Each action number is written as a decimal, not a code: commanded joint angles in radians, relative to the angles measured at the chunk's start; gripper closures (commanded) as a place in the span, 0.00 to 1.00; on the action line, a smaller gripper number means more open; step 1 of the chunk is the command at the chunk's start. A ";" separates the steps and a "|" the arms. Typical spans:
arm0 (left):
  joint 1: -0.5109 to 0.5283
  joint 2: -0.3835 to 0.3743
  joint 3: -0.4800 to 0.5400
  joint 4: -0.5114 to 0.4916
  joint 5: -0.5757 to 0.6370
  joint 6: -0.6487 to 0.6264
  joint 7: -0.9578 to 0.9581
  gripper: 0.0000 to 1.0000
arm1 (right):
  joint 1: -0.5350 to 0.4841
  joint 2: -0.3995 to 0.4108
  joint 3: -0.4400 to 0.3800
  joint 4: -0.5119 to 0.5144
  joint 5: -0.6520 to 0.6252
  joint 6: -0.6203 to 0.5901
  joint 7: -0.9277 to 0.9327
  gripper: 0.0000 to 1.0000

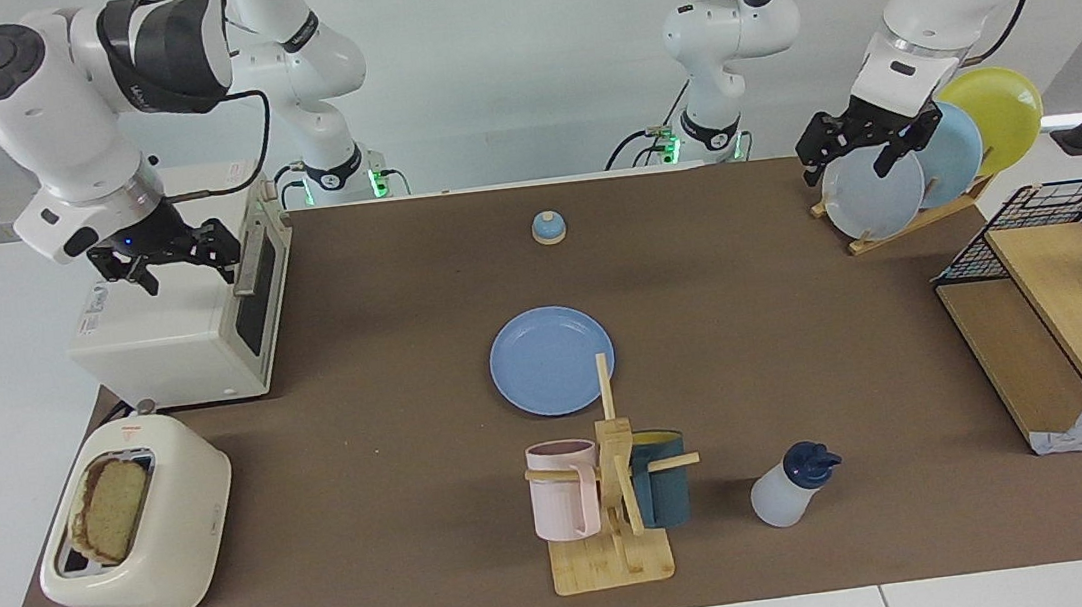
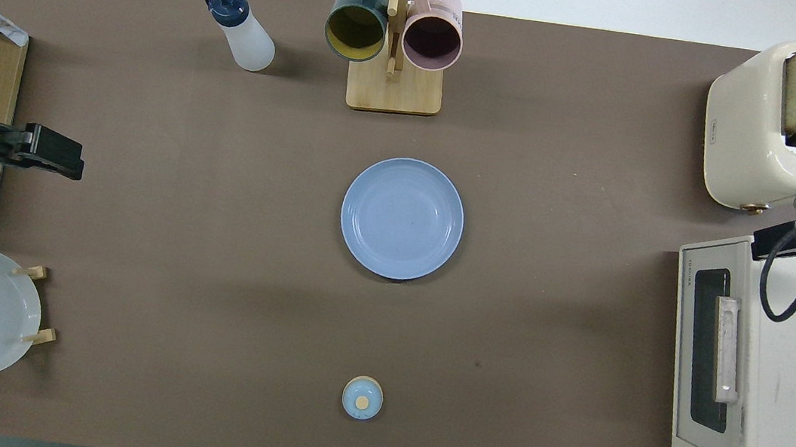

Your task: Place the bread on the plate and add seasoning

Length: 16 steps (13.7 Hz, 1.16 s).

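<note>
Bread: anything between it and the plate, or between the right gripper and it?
Nothing visible. The bread stands in the toaster; bare mat lies from there to the plate. The right gripper, open, hangs over the oven beside the toaster, with only air between.

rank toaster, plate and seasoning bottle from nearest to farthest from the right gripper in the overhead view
1. Toaster, at the right arm's end, close by the right gripper.
2. Plate, mid-table.
3. Seasoning bottle, toward the left arm's end.

Lighting: bright, even, diffuse from overhead. Shadows: soft, short, seen under mug rack [image 1: 612, 497] and toaster [image 1: 138, 532]. Focus: sharp throughout; no blur noted. Glare: negligible.
</note>
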 commanded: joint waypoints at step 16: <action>-0.132 0.011 -0.008 -0.278 0.008 0.649 -0.038 0.00 | -0.033 -0.037 0.004 0.003 0.090 0.115 0.005 0.00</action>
